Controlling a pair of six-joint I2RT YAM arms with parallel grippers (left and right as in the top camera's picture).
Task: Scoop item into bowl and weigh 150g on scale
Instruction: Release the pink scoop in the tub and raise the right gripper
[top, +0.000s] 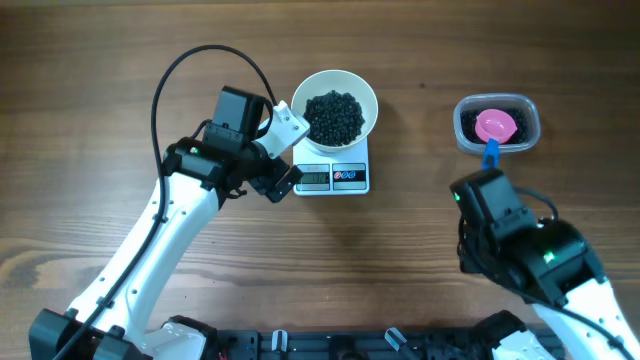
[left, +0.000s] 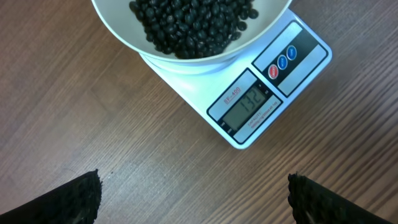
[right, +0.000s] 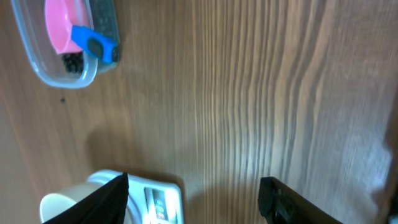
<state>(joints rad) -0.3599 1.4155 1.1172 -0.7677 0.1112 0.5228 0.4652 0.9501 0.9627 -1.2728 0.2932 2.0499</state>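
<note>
plainly, brown wood-grain table; left gripper and right gripper both spread, empty.

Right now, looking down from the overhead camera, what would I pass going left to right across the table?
Left hand → white bowl of black beans → clear tub with the pink scoop.

The bowl sits on the rear of the scale, with the beads in it, near the middle of the table. Well to the right lies the tub, with the scoop inside it on more beads, its handle crossing the near rim. The left gripper is just left of the scale; the right gripper is in front of the tub, apart from it.
</note>
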